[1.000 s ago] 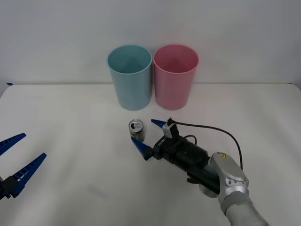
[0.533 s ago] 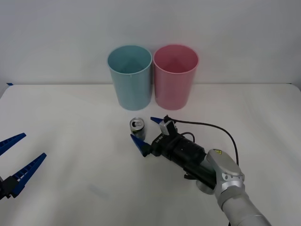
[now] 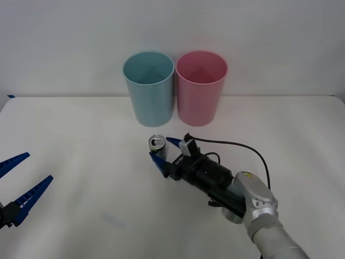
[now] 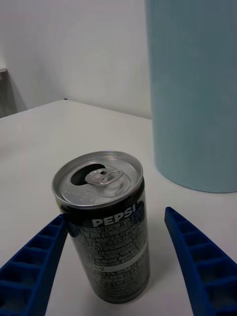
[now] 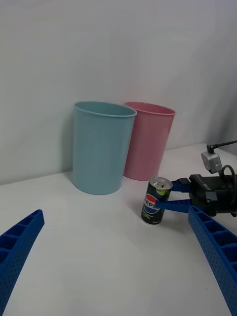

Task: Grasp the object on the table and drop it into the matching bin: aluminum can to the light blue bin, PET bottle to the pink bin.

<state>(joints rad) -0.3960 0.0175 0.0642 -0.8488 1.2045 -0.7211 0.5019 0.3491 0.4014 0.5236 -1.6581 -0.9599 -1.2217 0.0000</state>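
Left gripper (image 3: 16, 186) sits spread wide and idle, way left of the can (image 3: 156, 145). The can stands upright just before the light blue bin (image 3: 149, 88). Right gripper (image 3: 163, 151) straddles it, fingers apart, probably lining up a side grab.

1. Bright, even light, seemingly from overhead, falls on the white table (image 3: 81, 162).
2. Shadows are soft and faint: a pale one beside the light blue bin (image 5: 102, 145), another under the can (image 4: 103, 224).
3. The can's silver top carries mild glare.
4. Focus is sharp throughout.
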